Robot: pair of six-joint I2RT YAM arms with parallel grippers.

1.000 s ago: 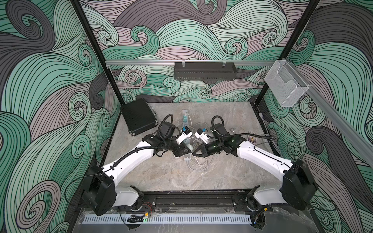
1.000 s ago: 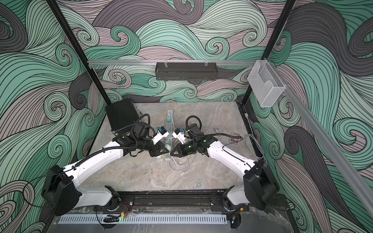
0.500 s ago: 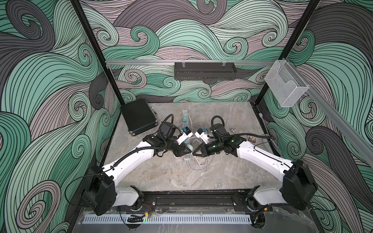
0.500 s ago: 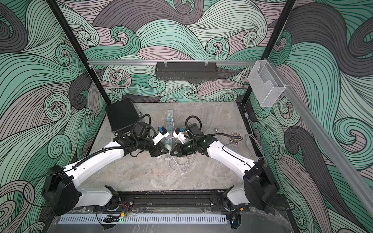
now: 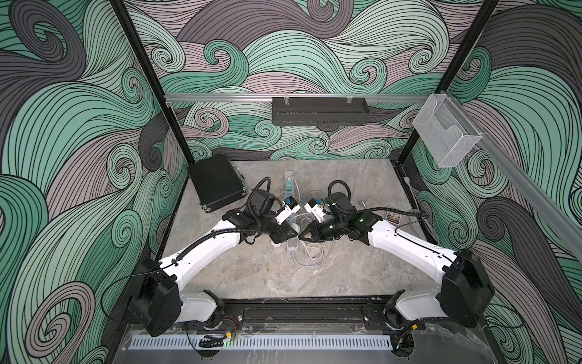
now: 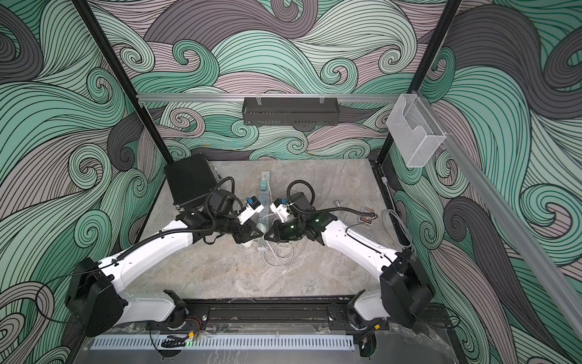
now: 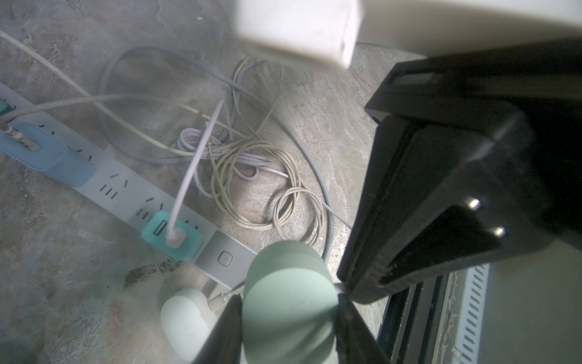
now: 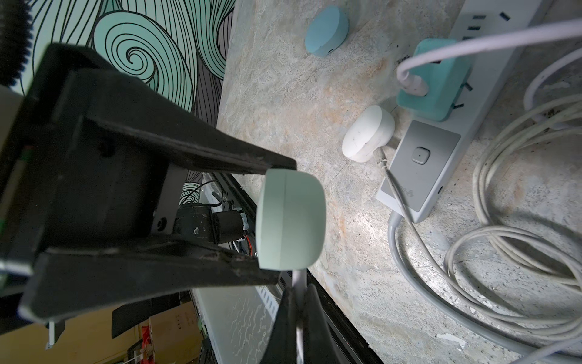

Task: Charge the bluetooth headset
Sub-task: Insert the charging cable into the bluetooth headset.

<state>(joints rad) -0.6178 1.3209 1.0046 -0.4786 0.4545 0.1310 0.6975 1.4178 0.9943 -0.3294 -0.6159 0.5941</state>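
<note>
The left gripper (image 7: 288, 315) clamped the case (image 7: 288, 283); the right gripper (image 8: 297, 302) pinched the plug (image 8: 298, 279) (tip at the case). A skewed push could dislodge either.

The front part of the desk (image 5: 267, 277) is bare and gives free room. In the middle, the power strip (image 5: 291, 245) and the coil of cables (image 5: 311, 255) beside it block the way; above them the left tool (image 5: 293, 232) and right tool (image 5: 303, 235) almost touch. A black case (image 5: 217, 182) fills the back left corner.
</note>
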